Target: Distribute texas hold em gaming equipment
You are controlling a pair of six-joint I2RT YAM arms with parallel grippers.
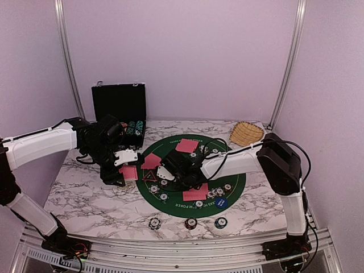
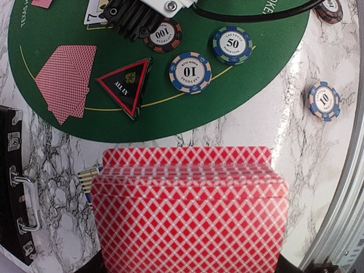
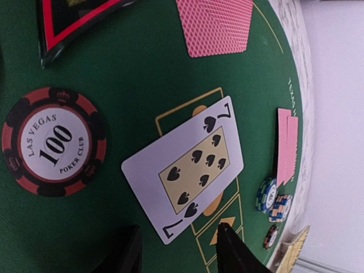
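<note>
Deck (image 2: 190, 210) in left gripper (image 1: 128, 170), seven of spades (image 3: 185, 170) face-up

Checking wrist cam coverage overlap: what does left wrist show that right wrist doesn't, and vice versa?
Left wrist only: the card deck filling the foreground, a blue 10 chip, a 50 chip, and the black case edge.
Right wrist only: the seven of spades fully readable, chip stacks, and a basket corner.
Both: the 100 chip, the triangle marker and the green mat.
</note>
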